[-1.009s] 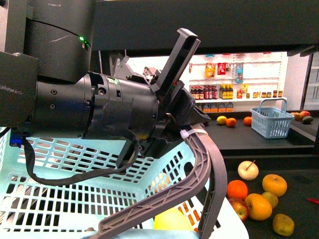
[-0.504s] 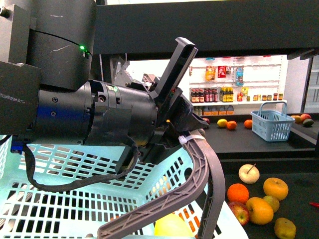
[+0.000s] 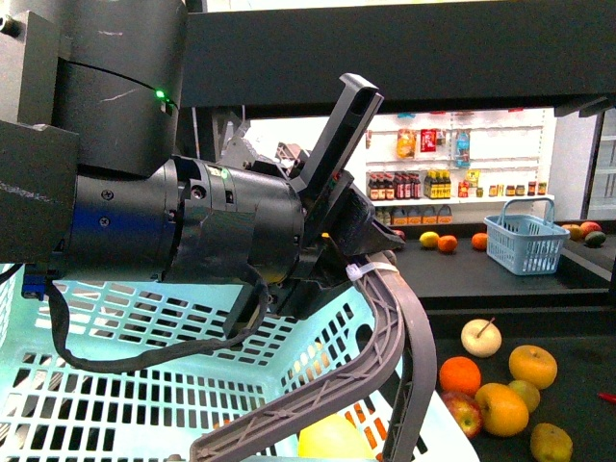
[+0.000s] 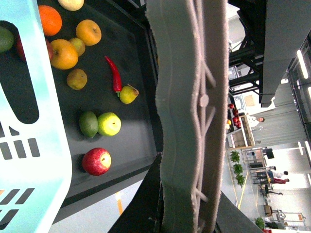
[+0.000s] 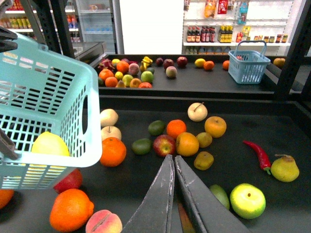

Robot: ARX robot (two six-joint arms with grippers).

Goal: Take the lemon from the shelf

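Lemon (image 5: 50, 144) lies in basket (image 5: 58, 92) (seemingly), well apart from right gripper (image 5: 173, 162).

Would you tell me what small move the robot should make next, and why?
Probably draw the right hand back from the shelf: it is shut and empty, and the lemon already seems to lie in the basket, whose handle the left hand grips.

The left pincer (image 3: 352, 262) and its gripped basket handle (image 3: 393, 318) seem to have sunk slightly in view.
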